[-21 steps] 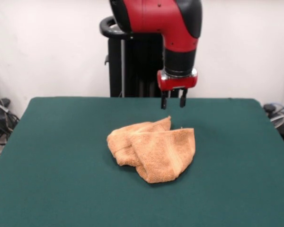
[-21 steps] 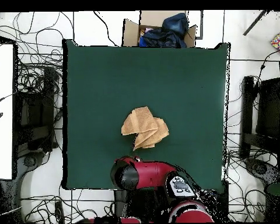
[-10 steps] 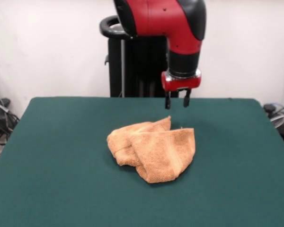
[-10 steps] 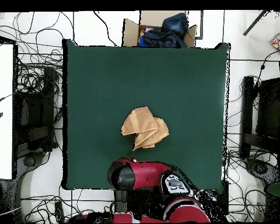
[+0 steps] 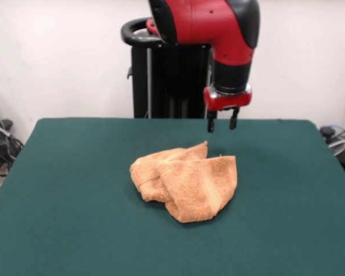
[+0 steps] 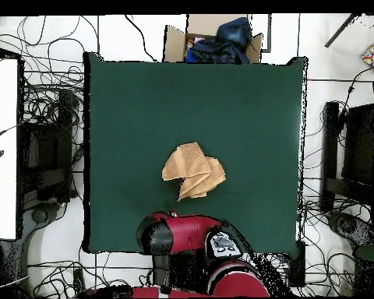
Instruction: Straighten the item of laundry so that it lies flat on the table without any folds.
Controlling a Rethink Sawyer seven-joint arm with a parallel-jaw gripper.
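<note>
Gripper point(image 5: 223, 121) shifted right since earlier front frame, hanging above table point(image 5: 57, 190), fingers apart, empty. Towel point(image 5: 186, 179) unmoved, crumpled in folded heap at frame centre, below-left of gripper, not touching.

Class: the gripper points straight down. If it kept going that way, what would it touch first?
Most likely the bare green table, just behind the crumpled towel. The open gripper seems to hang beyond the towel's far edge, though depth is hard to judge.

The towel point(image 5: 187, 179) is rough, looped terry cloth; the desk point(image 5: 75, 190) is matt felt; the arm point(image 5: 210, 23) is glossy plastic.
</note>
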